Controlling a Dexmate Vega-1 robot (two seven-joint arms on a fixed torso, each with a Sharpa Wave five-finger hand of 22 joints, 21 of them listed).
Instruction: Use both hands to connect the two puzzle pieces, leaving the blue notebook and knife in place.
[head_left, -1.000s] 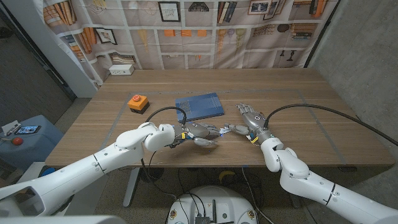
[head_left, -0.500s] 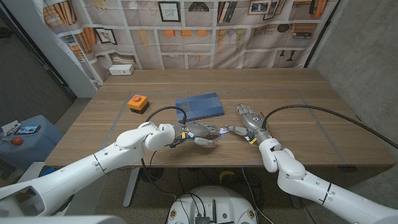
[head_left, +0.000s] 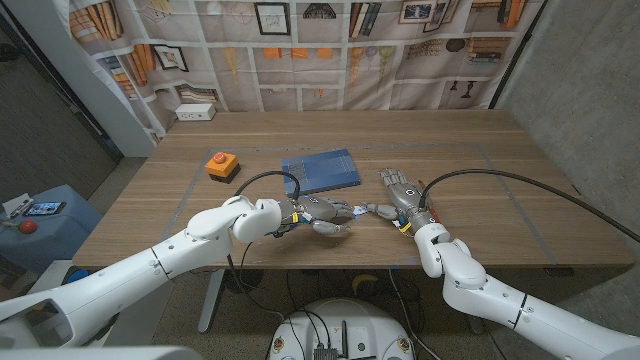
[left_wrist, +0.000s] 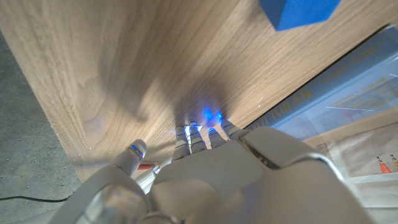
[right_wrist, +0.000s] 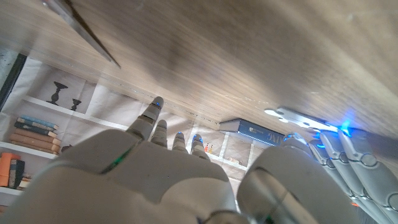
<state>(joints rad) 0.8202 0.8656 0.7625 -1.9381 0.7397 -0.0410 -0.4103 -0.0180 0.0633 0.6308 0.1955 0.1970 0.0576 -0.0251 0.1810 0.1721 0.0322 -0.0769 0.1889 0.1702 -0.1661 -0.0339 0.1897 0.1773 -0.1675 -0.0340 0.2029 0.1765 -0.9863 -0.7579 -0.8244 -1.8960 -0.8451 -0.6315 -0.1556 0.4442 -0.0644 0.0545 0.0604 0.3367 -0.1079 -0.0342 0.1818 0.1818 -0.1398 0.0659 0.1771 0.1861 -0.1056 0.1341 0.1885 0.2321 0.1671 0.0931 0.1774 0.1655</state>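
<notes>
left hand (head_left: 322, 213): grip unclear | right hand (head_left: 400, 195): fingers spread | flat blue notebook (head_left: 320, 171)

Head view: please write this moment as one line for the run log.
left hand meets right hand at table's front middle | puzzle pieces: hidden | blue notebook behind hands, untouched | grip: unclear
</notes>
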